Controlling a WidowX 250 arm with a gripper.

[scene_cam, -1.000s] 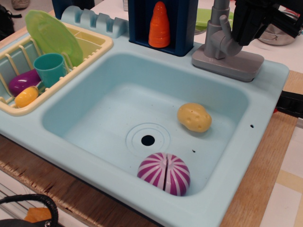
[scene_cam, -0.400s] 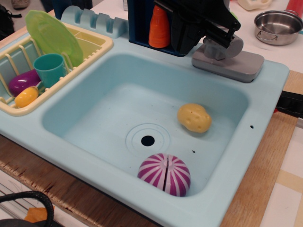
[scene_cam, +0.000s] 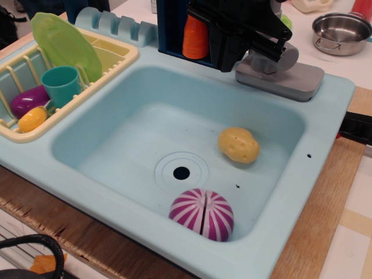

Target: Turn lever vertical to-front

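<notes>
Pale blue toy sink [scene_cam: 145,192] fills the desk, its basin below and in front of the jaws. Black gripper [scene_cam: 241,32] hangs over the grey faucet base [scene_cam: 290,78] at the sink's back rim; whether the jaws are open or closed can't be made out. Lever hidden behind them, at the faucet. Striped purple ball [scene_cam: 201,213] and yellow potato [scene_cam: 238,145] lie well below, in the basin.
</notes>
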